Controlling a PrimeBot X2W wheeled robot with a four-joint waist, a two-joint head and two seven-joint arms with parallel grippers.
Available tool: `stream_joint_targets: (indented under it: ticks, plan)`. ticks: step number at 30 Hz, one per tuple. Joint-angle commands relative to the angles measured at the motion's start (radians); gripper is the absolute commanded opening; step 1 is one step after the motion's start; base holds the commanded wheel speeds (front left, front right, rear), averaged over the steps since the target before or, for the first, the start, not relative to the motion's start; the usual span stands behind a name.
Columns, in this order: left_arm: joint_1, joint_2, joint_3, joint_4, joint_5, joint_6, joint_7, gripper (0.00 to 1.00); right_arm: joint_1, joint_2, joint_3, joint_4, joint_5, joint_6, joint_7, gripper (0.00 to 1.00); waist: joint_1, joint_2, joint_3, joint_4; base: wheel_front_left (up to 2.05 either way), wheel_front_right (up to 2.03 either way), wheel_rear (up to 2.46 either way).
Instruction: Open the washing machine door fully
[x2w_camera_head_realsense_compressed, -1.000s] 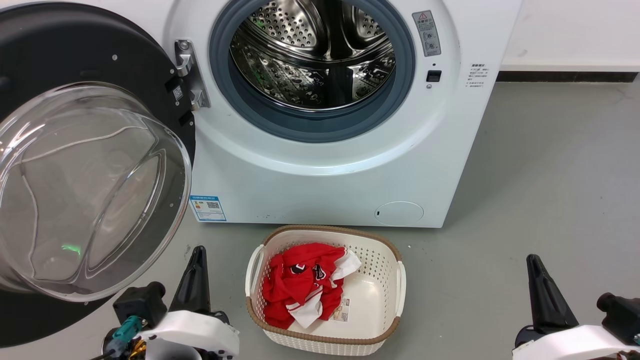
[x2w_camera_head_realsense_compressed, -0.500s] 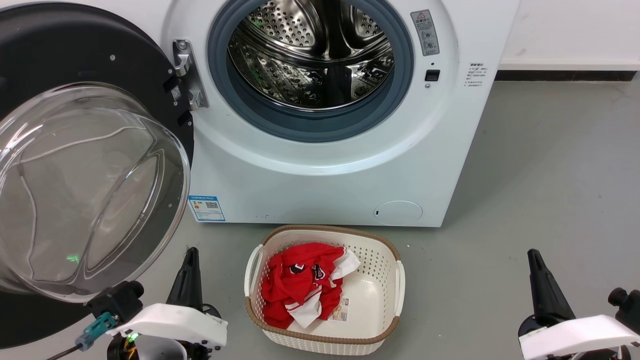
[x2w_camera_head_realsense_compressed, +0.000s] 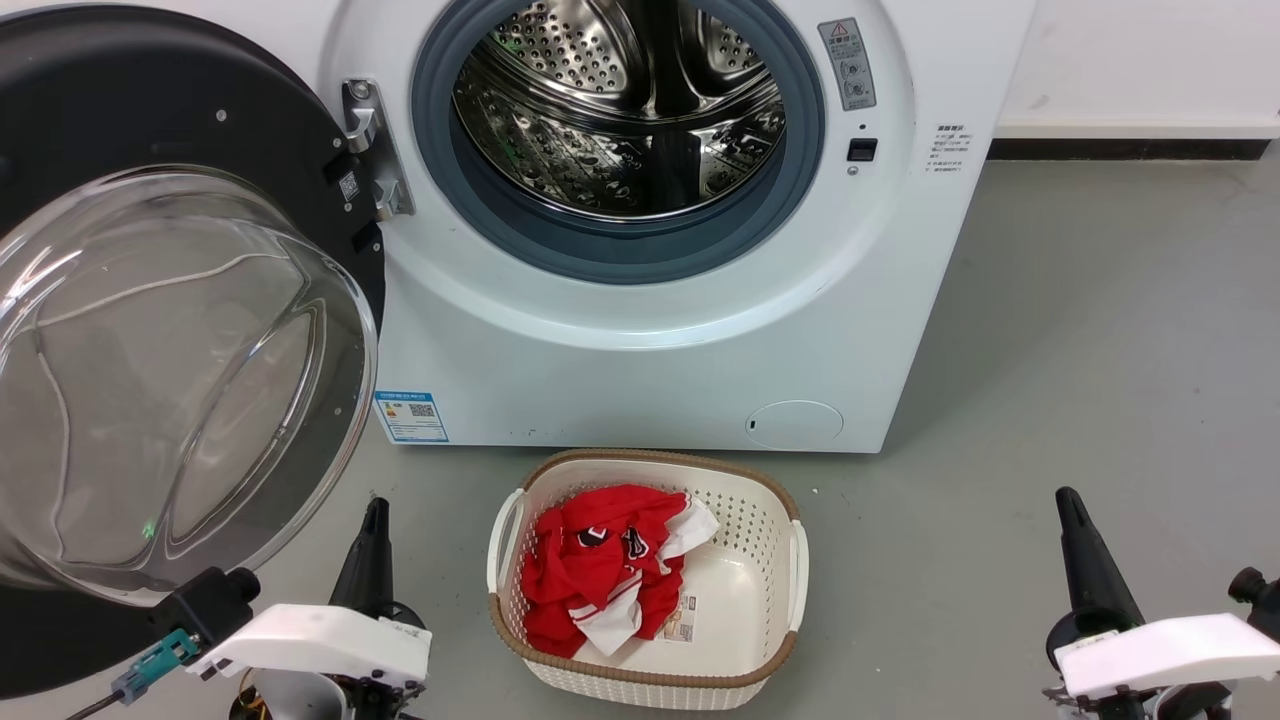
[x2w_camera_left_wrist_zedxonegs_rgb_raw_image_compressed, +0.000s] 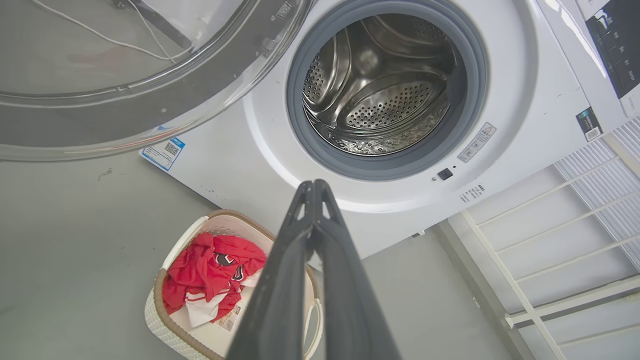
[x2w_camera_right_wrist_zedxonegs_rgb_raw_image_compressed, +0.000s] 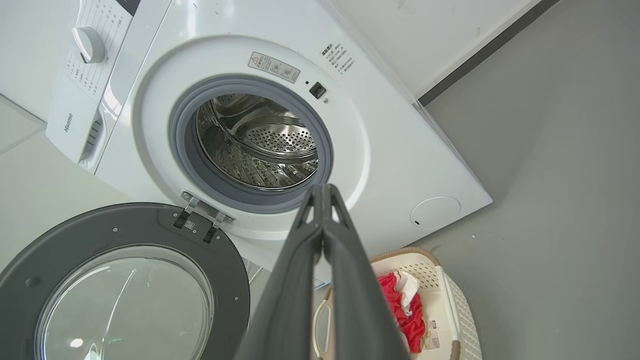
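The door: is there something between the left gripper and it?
Nothing visible does. The left gripper, shut, hangs just below and right of the door's glass bowl, with only floor behind the gap. The basket sits further right, out of that path.

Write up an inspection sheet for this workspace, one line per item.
Surface: grey floor, faint marks.
Job's things: washing machine door swung wide to the left on its hinge, glass bowl facing out; washing machine with its drum exposed, nothing seen inside.
Clutter: cream basket before the machine, holding a red and white garment.
Grippers: left gripper and right gripper both shut, holding nothing, apart from the door.
Cables: thin white cable seen through the door glass; teal-plugged lead at the left wrist.
Surroundings: white wall with dark skirting; white rack beside the machine.
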Motion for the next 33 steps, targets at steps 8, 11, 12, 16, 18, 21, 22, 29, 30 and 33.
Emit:
stream_joint_targets:
  ticks: [8, 11, 12, 16, 18, 21, 22, 29, 30, 33]
  plan:
    - [-0.036, -0.006, 0.025, 0.000, -0.121, -0.022, 0.029, 0.00, -0.043, -0.010, -0.005, 0.012, 0.125, 0.000, 0.019, 0.00, 0.0000, 0.0000, 0.001, -0.002, 0.00, 0.00, 0.00]
    - [-0.036, -0.008, 0.031, 0.003, -0.157, -0.027, 0.039, 0.00, -0.046, -0.010, -0.006, 0.019, 0.162, 0.000, 0.026, 0.00, 0.0000, 0.0000, 0.001, -0.003, 0.00, 0.00, 0.00]
    - [-0.036, -0.008, 0.033, 0.004, -0.168, -0.029, 0.042, 0.00, -0.047, -0.010, -0.006, 0.022, 0.174, 0.000, 0.027, 0.00, 0.0000, 0.0000, 0.001, -0.003, 0.00, 0.00, 0.00]
    - [-0.039, -0.010, 0.042, 0.008, -0.215, -0.035, 0.053, 0.00, -0.056, -0.010, -0.008, 0.030, 0.221, 0.000, 0.036, 0.00, 0.0000, 0.0000, 0.001, -0.004, 0.00, 0.00, 0.00]
    - [-0.040, -0.011, 0.046, 0.010, -0.237, -0.039, 0.060, 0.00, -0.060, -0.010, -0.009, 0.034, 0.244, 0.000, 0.040, 0.00, 0.0000, 0.0000, 0.001, -0.004, 0.00, 0.00, 0.00]
    - [-0.042, -0.012, 0.052, 0.013, -0.271, -0.043, 0.068, 0.00, -0.063, -0.011, -0.011, 0.040, 0.277, 0.000, 0.046, 0.00, 0.0000, 0.0000, 0.002, -0.005, 0.00, 0.00, 0.00]
    - [-0.043, -0.012, 0.054, 0.014, -0.281, -0.045, 0.071, 0.00, -0.064, -0.010, -0.011, 0.043, 0.288, 0.000, 0.048, 0.00, 0.0000, 0.0000, 0.002, -0.005, 0.00, 0.00, 0.00]
    - [-0.047, -0.015, 0.067, 0.020, -0.354, -0.057, 0.090, 0.00, -0.076, -0.010, -0.015, 0.056, 0.361, 0.000, 0.061, 0.00, 0.0000, 0.0000, 0.002, -0.007, 0.00, 0.00, 0.00]
    - [-0.047, -0.015, 0.069, 0.021, -0.364, -0.058, 0.092, 0.00, -0.078, -0.010, -0.015, 0.058, 0.372, 0.000, 0.063, 0.00, 0.0000, 0.0000, 0.002, -0.007, 0.00, 0.00, 0.00]
    - [-0.050, -0.016, 0.075, 0.024, -0.394, -0.062, 0.099, 0.00, -0.080, -0.010, -0.017, 0.064, 0.402, 0.000, 0.070, 0.00, 0.0000, 0.0000, 0.003, -0.008, 0.00, 0.00, 0.00]
